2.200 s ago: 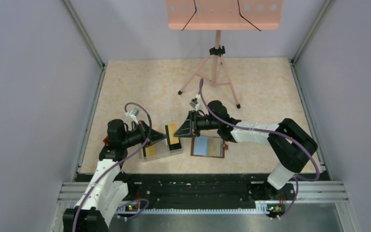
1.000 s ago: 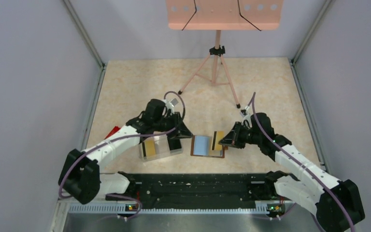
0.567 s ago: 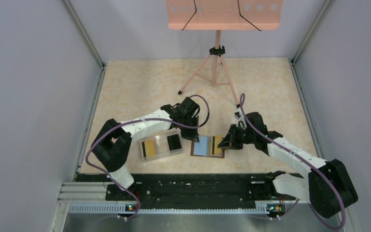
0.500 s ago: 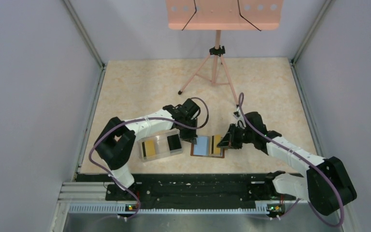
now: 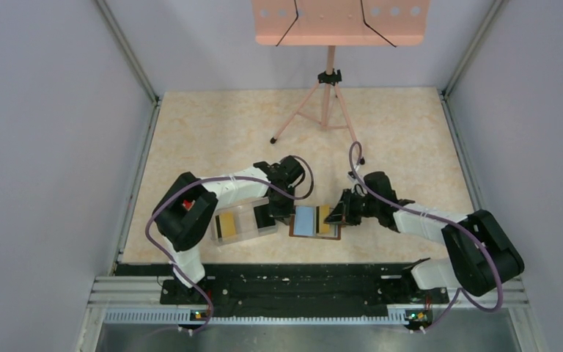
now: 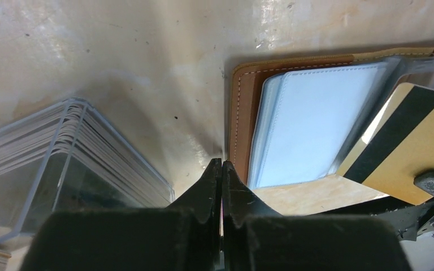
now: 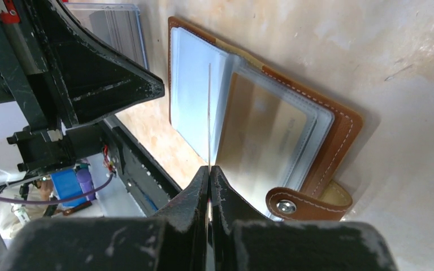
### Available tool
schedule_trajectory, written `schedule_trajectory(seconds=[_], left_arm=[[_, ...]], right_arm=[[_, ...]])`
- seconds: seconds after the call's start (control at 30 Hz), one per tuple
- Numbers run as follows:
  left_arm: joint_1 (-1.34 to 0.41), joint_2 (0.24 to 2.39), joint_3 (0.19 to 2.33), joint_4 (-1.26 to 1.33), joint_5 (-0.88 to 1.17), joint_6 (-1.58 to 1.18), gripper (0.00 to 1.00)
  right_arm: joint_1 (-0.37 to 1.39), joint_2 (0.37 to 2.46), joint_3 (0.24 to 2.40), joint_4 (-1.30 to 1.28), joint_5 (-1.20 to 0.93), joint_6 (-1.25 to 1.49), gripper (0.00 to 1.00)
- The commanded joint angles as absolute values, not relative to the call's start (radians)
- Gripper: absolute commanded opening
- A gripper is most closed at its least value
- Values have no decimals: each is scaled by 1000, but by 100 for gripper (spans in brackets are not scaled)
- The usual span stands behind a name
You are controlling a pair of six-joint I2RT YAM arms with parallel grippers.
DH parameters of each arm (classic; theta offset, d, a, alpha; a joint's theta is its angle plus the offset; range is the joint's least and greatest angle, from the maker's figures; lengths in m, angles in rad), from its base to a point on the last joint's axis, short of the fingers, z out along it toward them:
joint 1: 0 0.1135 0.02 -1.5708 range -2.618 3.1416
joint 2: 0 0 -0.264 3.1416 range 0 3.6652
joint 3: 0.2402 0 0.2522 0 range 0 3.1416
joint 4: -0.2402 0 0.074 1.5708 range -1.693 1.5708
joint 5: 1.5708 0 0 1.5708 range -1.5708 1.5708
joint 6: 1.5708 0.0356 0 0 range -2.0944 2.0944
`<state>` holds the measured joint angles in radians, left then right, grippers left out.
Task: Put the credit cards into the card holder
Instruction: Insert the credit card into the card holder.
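The card holder [image 5: 306, 223] lies open near the front edge, brown leather with a pale blue-grey inside [image 6: 308, 127] and a snap tab [image 7: 291, 204]. My right gripper [image 5: 337, 213] is shut on a gold credit card with a black stripe [image 6: 424, 144], held on edge over the holder's clear sleeves [image 7: 265, 135]. In the right wrist view that card shows only as a thin line [image 7: 209, 113]. My left gripper [image 6: 221, 164] is shut with nothing in it, its tips down at the holder's left edge [image 6: 238, 113]. More credit cards, yellow [image 5: 226, 226] and black [image 5: 264, 216], lie in the clear tray.
The clear plastic tray [image 5: 243, 213] sits just left of the card holder, close beside my left gripper [image 5: 291, 214]. A pink music stand on a tripod [image 5: 328, 95] stands at the back. Grey walls close in both sides.
The left gripper swung from the tray over to the card holder's left edge and shut. The right gripper carried its card to the right, over the open holder.
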<state>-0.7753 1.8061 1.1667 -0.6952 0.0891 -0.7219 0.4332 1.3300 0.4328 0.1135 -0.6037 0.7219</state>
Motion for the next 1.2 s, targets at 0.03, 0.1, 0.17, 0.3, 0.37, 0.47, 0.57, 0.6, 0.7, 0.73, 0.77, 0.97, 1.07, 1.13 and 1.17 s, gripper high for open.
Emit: schedule_trajectory(seconds=[0.03, 0.1, 0.17, 0.3, 0.37, 0.47, 0.57, 0.6, 0.7, 0.73, 0.77, 0.97, 1.07, 1.13, 1.17], left_arm=[[-778, 1831, 1148, -688, 93, -707, 0], [-778, 1834, 1152, -687, 95, -707, 0], [-778, 1838, 1155, -687, 96, -706, 0], [-778, 1842, 1154, -687, 100, -706, 0], [-778, 1843, 1152, -687, 101, -705, 0], [-781, 1848, 1153, -686, 102, -705, 0], [-785, 1855, 1158, -686, 103, -704, 0], [-785, 1856, 1159, -685, 103, -703, 0], [-790, 1864, 1161, -685, 103, -702, 0], [-792, 1867, 1161, -686, 105, -703, 0], [-793, 1869, 1161, -686, 107, -701, 0], [-795, 1875, 1167, -684, 111, -698, 0], [-795, 1876, 1173, -686, 112, -699, 0], [-795, 1876, 1177, -688, 114, -699, 0], [-795, 1877, 1179, -689, 114, -699, 0]], right_arm=[[425, 1370, 445, 176, -594, 703, 0], [426, 1370, 447, 148, -577, 697, 0], [426, 1362, 445, 126, -559, 699, 0], [426, 1352, 430, 122, -548, 713, 0], [425, 1364, 431, 122, -550, 716, 0], [426, 1397, 435, 126, -563, 717, 0], [425, 1429, 433, 153, -586, 729, 0], [425, 1436, 430, 165, -594, 734, 0], [426, 1450, 423, 211, -627, 753, 0], [425, 1451, 420, 226, -635, 756, 0], [425, 1453, 418, 237, -642, 758, 0], [425, 1506, 413, 300, -693, 767, 0], [426, 1535, 414, 315, -701, 775, 0], [425, 1557, 416, 328, -705, 779, 0], [425, 1572, 419, 333, -709, 782, 0]])
